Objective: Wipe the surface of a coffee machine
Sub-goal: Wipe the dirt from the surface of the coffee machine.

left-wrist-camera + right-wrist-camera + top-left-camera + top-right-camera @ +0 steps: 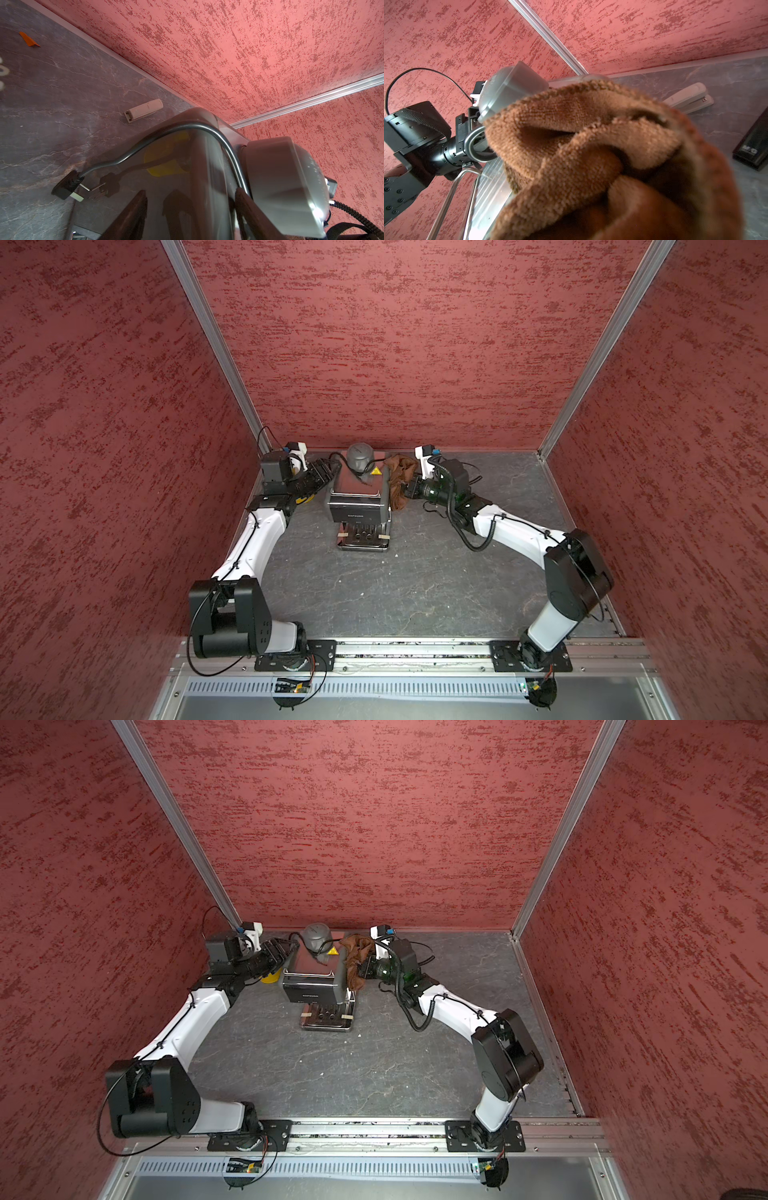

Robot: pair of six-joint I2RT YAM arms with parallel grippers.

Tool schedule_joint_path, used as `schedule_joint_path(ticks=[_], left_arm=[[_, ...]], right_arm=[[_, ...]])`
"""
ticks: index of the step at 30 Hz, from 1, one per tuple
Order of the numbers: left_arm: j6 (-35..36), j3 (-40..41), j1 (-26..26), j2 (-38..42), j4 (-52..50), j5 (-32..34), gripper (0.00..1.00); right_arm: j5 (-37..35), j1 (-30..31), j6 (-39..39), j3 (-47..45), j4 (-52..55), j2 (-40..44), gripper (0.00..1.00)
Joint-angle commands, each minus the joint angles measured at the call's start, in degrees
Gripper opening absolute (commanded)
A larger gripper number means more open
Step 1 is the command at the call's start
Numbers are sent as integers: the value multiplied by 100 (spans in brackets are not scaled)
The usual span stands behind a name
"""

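- Risk of snagging: the loose folds of the brown terry cloth hang close to the grey domed cap and the black cord. I think a wide stroke can catch them and drag the cord.
- Risk of sliding: the boxy grey-and-black coffee machine stands at the middle back of the dark stone-look desk, between both arms. A hard sideways push from the cloth may shift or tip it.
- Right end effector: closed tight on the cloth, which lies against the machine's right side.
- Left end effector: fingers apart, holding nothing, at the machine's upper left edge. Whether they press on it I cannot tell.
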State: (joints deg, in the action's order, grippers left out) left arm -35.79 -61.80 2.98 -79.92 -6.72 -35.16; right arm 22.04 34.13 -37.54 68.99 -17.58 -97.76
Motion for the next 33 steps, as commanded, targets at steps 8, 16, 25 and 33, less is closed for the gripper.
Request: schedule_joint_path(ticks=[8, 16, 25, 33], left_arm=[[12, 24, -54, -131, -331, 114, 67], [23, 28, -65, -112, -339, 149, 67], [52, 69, -70, -68, -365, 166, 67], [-162, 177, -101, -92, -24, 126, 67]], right_arm=[[142, 109, -128, -456, -201, 199, 0], [162, 259, -114, -755, -182, 552, 0], [-360, 106, 295, -146, 359, 330, 0], [-341, -106, 727, 959, 841, -269, 0]])
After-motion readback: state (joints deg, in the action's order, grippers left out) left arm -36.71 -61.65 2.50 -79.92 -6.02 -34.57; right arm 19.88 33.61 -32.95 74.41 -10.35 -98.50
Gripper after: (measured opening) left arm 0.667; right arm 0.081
